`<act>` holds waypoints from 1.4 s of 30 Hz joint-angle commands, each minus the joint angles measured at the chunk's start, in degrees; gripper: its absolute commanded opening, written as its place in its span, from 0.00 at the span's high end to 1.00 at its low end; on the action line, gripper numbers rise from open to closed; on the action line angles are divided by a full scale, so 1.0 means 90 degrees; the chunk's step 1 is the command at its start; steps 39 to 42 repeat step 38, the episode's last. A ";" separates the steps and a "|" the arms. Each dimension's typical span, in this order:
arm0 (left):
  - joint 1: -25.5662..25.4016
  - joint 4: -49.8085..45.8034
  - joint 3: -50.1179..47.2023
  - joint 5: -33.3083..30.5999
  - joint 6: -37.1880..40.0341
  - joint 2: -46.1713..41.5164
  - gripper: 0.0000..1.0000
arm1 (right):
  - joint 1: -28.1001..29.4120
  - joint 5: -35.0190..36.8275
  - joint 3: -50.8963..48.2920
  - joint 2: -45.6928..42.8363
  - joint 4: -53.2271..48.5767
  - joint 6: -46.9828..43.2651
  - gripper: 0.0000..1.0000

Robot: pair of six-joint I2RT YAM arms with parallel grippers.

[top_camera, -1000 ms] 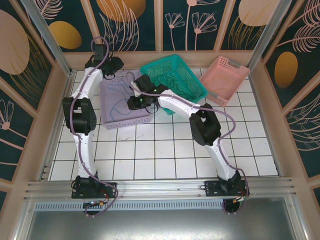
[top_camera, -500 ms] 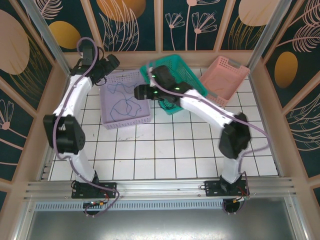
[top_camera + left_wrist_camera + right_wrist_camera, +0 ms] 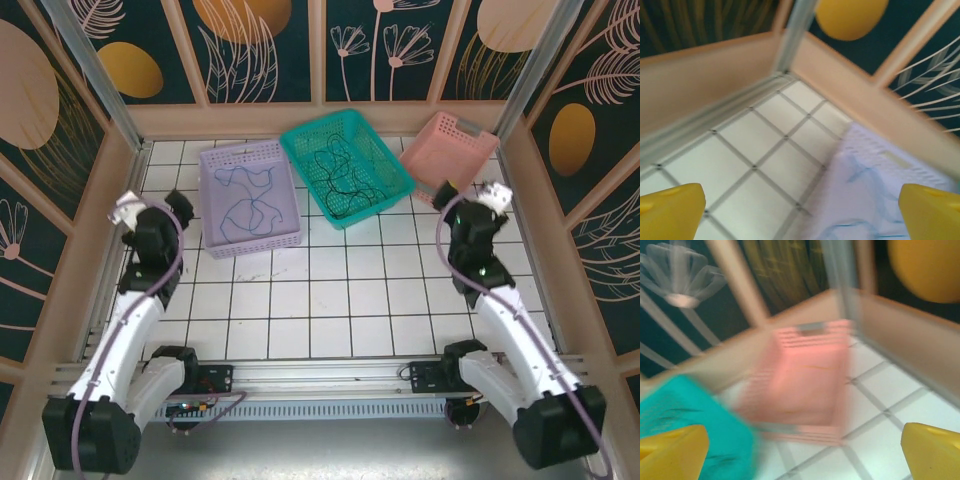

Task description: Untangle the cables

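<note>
Shows blue cable (image 3: 248, 200) loose in lavender basket (image 3: 215, 160), upper left of top view. Shows black cable (image 3: 345, 180) in teal basket (image 3: 300, 140), top centre, well apart from blue. Has L claw (image 3: 800, 207) spread wide & empty at mid-left over tiled worktop (image 3: 330, 290), R claw (image 3: 800, 450) likewise wide & empty at mid-right nr pink basket (image 3: 470, 130).

Three baskets stand in a row along the far side of the table (image 3: 330, 300): the left basket (image 3: 240, 150), the middle basket (image 3: 300, 152) just beside it on the right, and the right basket (image 3: 455, 150) near the far right corner. In the left basket lies one cable (image 3: 250, 205), and in the middle basket another cable (image 3: 345, 175). The left arm (image 3: 150, 250) sits by the left wall, left of and nearer than the left basket, and the right arm (image 3: 475, 250) sits just nearer than the right basket.
</note>
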 commanded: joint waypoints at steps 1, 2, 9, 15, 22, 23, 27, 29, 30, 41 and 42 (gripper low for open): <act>-0.0021 0.1635 -0.0940 -0.0859 0.1666 0.0239 0.01 | -0.0649 -0.0560 -0.1547 0.0163 0.2447 -0.0887 0.01; -0.0012 0.1819 -0.1115 -0.0659 0.2001 0.0358 0.01 | -0.0808 -0.0716 -0.1749 0.0384 0.2707 -0.0893 0.01; 0.0079 0.4859 -0.2496 0.0242 0.2672 0.1436 0.01 | -0.1111 -0.1785 -0.2169 0.2669 0.5465 -0.1382 0.01; 0.0190 0.6550 -0.1979 0.1076 0.2914 0.3030 0.01 | -0.1317 -0.2646 -0.1922 0.3907 0.6587 -0.1718 0.01; 0.0449 0.7867 -0.2261 0.1709 0.2971 0.3809 0.01 | -0.1399 -0.2719 -0.2277 0.4266 0.7506 -0.1664 0.01; 0.0451 0.8754 -0.2579 0.1540 0.2921 0.4009 0.01 | -0.1386 -0.2648 -0.2266 0.4262 0.7472 -0.1641 0.01; 0.0458 0.8349 -0.2373 0.1642 0.3000 0.4059 0.01 | -0.1264 -0.2595 -0.2232 0.4268 0.7455 -0.1791 0.01; 0.0458 0.8283 -0.2381 0.1669 0.2999 0.4005 0.01 | -0.1293 -0.2694 -0.2216 0.4271 0.7402 -0.1792 0.01; 0.0457 0.8273 -0.2384 0.1666 0.3000 0.4005 0.01 | -0.1320 -0.2745 -0.2201 0.4277 0.7377 -0.1782 0.01; 0.0457 0.8252 -0.2378 0.1678 0.3014 0.3985 0.01 | -0.1352 -0.2813 -0.2194 0.4276 0.7379 -0.1769 0.01; 0.0457 0.8252 -0.2378 0.1678 0.3014 0.3985 0.01 | -0.1352 -0.2813 -0.2194 0.4276 0.7379 -0.1769 0.01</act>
